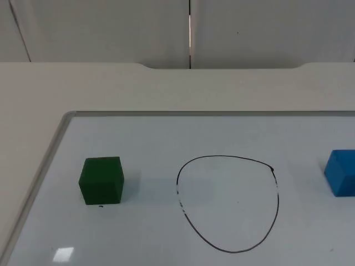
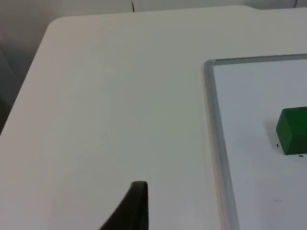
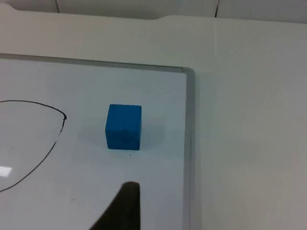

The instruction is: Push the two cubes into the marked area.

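Note:
A green cube (image 1: 101, 180) sits on the whiteboard (image 1: 166, 136), to the left of a hand-drawn black oval (image 1: 277, 204). A blue cube (image 1: 342, 172) rests to the right of the oval, at the edge of the top view. Both cubes lie outside the outline. My left gripper (image 2: 136, 203) hangs over the bare table, outside the board's left frame and well short of the green cube (image 2: 292, 130). My right gripper (image 3: 125, 203) is above the board, a short way in front of the blue cube (image 3: 123, 127), with the oval's line (image 3: 53, 141) off to the side.
The whiteboard has a raised grey frame (image 1: 50, 152) along its left and far sides; its right frame (image 3: 188, 143) runs close to the blue cube. White table (image 1: 111, 88) surrounds the board, and the grey partition wall (image 1: 111, 27) stands behind.

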{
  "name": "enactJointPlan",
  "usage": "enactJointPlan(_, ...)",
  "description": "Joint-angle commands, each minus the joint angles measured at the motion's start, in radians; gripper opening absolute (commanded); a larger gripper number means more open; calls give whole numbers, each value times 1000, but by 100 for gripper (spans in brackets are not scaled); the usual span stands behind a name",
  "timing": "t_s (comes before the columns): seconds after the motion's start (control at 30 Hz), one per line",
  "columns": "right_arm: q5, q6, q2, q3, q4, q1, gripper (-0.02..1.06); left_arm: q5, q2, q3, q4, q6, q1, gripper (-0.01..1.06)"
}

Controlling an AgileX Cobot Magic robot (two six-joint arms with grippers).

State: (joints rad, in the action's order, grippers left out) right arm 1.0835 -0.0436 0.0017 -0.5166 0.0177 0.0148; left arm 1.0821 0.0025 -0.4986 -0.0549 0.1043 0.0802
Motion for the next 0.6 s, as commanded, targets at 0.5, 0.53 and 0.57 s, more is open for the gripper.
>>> enactJointPlan(0.5,-40,2,193,-182,-31,-5,105,-59,-3,-139,-92,-7,3,105)
enactJointPlan(0.53,-40,2,228,-207,-31,-5,105,-73,-3,-148,-99,-7,3,105)
enactJointPlan(0.57,-45,2,262,-233,-42,-5,105,-89,-3,-164,-102,-7,3,105)
